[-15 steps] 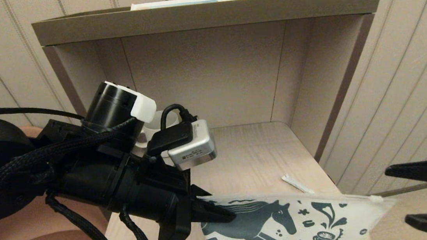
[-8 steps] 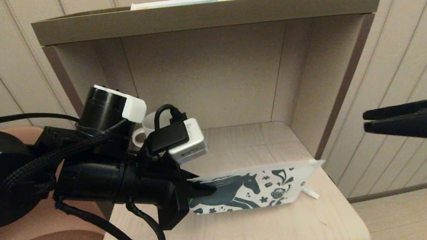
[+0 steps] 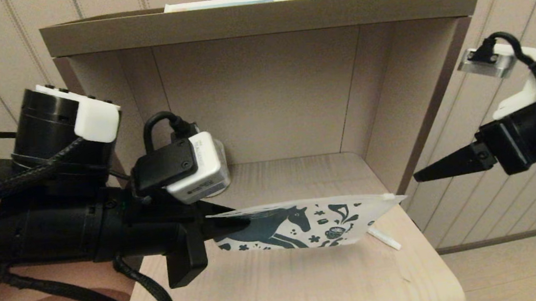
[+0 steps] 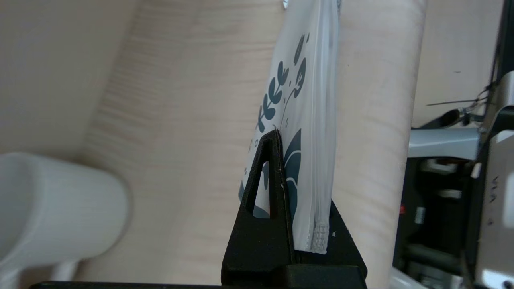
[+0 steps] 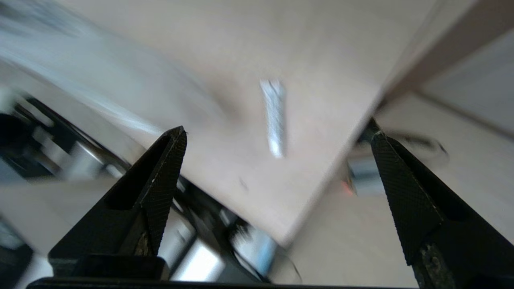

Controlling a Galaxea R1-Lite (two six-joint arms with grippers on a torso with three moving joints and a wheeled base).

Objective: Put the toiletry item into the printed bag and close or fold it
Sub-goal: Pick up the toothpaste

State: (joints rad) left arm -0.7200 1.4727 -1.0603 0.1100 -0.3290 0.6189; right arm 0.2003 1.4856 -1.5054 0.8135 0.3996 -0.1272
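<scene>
Lying on the shelf (image 3: pixel 310 284), the toiletry item (image 3: pixel 383 238) sits below the spread-open right end effector (image 3: pixel 420 175), beside the printed bag (image 3: pixel 304 223) clamped by the left end effector (image 3: pixel 235 222).

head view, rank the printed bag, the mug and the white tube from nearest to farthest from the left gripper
1. printed bag: clamped in the left gripper, stretching toward the right.
2. mug: just behind the gripper, mostly hidden by its wrist camera.
3. white tube: beyond the bag's far end, near the shelf's right edge.

Printed bag (image 3: pixel 305 225) pinched at one end, held on edge above my shelf; toiletry item (image 3: pixel 383 238) lies loose beside its far corner.
</scene>
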